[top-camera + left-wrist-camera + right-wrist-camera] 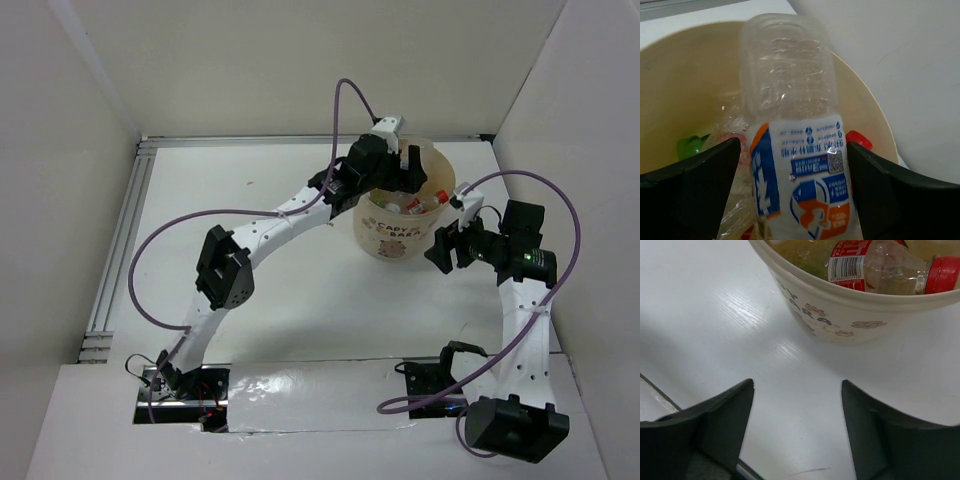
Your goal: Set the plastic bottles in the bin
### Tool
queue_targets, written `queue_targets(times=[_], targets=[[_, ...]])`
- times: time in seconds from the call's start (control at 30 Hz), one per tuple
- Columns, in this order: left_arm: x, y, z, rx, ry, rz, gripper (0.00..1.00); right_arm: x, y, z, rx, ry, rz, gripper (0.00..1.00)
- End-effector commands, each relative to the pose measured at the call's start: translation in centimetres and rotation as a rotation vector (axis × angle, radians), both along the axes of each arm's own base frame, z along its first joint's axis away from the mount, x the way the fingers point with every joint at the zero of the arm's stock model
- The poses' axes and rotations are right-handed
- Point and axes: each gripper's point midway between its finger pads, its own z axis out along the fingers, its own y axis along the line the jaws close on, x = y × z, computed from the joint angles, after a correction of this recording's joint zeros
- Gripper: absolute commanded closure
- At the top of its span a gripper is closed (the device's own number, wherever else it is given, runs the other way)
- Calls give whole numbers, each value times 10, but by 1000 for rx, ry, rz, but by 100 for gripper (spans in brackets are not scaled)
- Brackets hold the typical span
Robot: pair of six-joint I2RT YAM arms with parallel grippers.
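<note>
Plastic, clear and thin-walled, fills the gap of my left gripper [794, 150]. Its jaws are spread wide with a clear bottle [790, 100] upright between them, blue-white label facing the wrist. Whether the pads touch its sides I cannot tell. Just beyond and below the fingers lies the bin [685, 75], so the bottle hangs over its mouth, with a green bottle [690, 145] down to the left. I judge this bottle empty, very light and springy. It would dent under a hard squeeze and slide on the glossy label, so the ribbed body above the label is the better place to hold. My right gripper [796, 387] is also spread, with nothing between the fingers, over bare table [700, 315]. Ahead of it the bin's printed wall rises, a red-capped bottle [880, 265] lying at the rim inside.
</note>
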Motion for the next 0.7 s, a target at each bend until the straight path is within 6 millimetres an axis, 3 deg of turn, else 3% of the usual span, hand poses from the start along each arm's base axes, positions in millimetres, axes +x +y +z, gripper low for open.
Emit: queue_targets(times=[0.0,0.07,0.1,0.17,0.2,0.23,0.27,0.3,0.37,0.4,0.43,0.5,0.53,0.57,0.63,0.67], targets=[[6,12,93,-145,-126,31,0,-5,2,4,12,-1,-1,20],[0,15,112,-171,-148,20,0,-5,0,4,13,8,-17,8],[-8,24,140,-203,-178,20,0,-2,0,5,15,0,-22,1],[-18,36,168,-232,-235,18,0,-1,-3,8,13,-5,-53,1],[-23,41,168,-219,-238,17,0,1,-6,5,9,-1,-69,1],[-37,58,197,-245,-277,17,0,3,-7,6,6,-5,-81,1],[-40,70,206,-245,-292,27,0,3,-9,5,8,3,-97,1],[-44,76,193,-205,-282,26,0,3,-9,5,8,3,-97,1],[-56,98,193,-175,-292,29,0,10,-17,8,-8,-19,-143,1],[-76,129,218,-181,-347,32,0,12,-19,8,28,-2,-204,1],[-78,137,170,-103,-290,22,0,15,-24,5,37,6,-257,1],[-90,171,141,-58,-273,22,0,25,-42,13,42,-19,-405,1],[-110,200,149,-74,-295,38,0,28,-47,15,34,-29,-436,1],[-105,226,85,9,-202,79,0,27,-49,16,26,-38,-447,1],[-117,260,51,34,-141,111,0,32,-59,22,5,-83,-491,1],[-133,283,27,54,-114,139,0,32,-63,22,6,-92,-516,1]])
